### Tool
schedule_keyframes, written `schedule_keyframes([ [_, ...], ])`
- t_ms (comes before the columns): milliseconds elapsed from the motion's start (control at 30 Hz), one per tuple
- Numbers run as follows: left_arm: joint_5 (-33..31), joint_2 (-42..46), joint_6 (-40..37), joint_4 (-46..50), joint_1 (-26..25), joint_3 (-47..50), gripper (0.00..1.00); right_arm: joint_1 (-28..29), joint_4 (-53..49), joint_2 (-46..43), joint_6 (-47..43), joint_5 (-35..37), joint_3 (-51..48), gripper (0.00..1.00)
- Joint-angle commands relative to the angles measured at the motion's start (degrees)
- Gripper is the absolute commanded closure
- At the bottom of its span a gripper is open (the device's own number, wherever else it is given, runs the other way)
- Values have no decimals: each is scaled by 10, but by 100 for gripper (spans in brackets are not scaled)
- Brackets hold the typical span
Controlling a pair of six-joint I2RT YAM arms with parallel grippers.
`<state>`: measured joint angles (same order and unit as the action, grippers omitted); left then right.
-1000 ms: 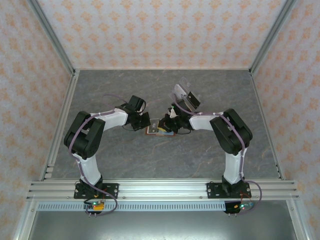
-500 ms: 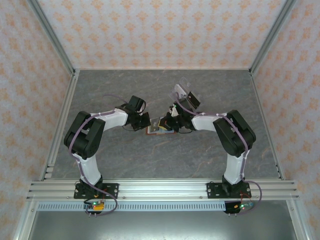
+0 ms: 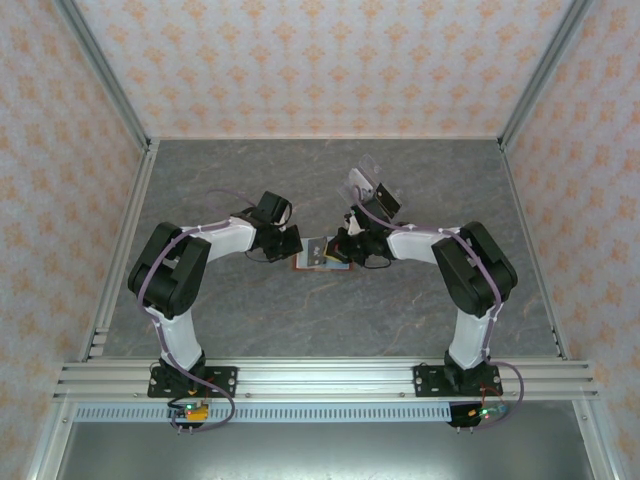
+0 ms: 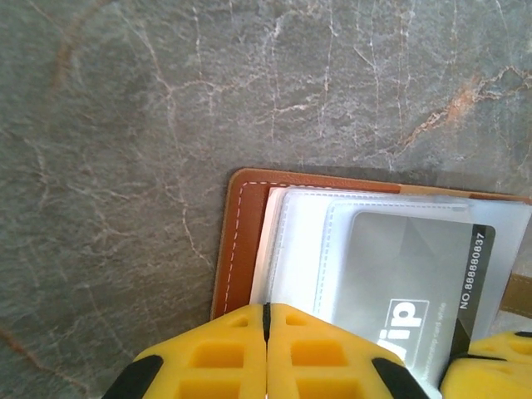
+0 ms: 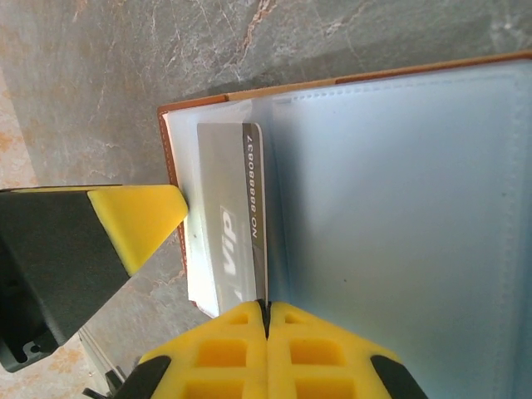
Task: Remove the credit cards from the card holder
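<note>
Now the right gripper has pinched shut on the edge of the grey card. The left gripper is shut too, pressing the open card holder onto the table. Pull the card out straight and slow, so the holder stays flat.

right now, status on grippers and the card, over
left gripper shut, tips at card holder rim. right gripper shut at grey vip card edge; card not out of its clear sleeve. both grippers crowd the card holder.
</note>
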<state>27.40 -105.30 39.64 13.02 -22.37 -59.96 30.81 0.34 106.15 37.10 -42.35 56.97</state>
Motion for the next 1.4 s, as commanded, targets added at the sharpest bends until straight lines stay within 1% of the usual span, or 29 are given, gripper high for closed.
schedule_keyframes([
  [0, 16, 38, -14, 14, 2, -7, 92, -4, -28, -8, -19, 14, 10, 98],
  [167, 36, 53, -10, -5, -3, -7, 91, -3, -24, 5, -17, 2, 22, 98],
  [400, 54, 8, 3, -21, -9, -20, 93, -3, -21, 14, -18, 0, 28, 98],
  [700, 34, -37, -1, 2, -9, -30, 96, -6, -26, 18, -27, -5, 30, 98],
  [933, 3, -35, -12, 26, -9, -24, 97, -23, -9, -2, -26, -6, 3, 99],
  [1200, 3, -36, -14, 28, -9, -24, 98, -26, 1, -1, -22, -13, -3, 98],
  [1267, 3, -36, -14, 28, -9, -23, 98, -26, 4, 0, -19, -16, -3, 95],
  [1367, 4, -38, -14, 27, -9, -24, 99, -25, 17, 3, -10, -20, -1, 85],
])
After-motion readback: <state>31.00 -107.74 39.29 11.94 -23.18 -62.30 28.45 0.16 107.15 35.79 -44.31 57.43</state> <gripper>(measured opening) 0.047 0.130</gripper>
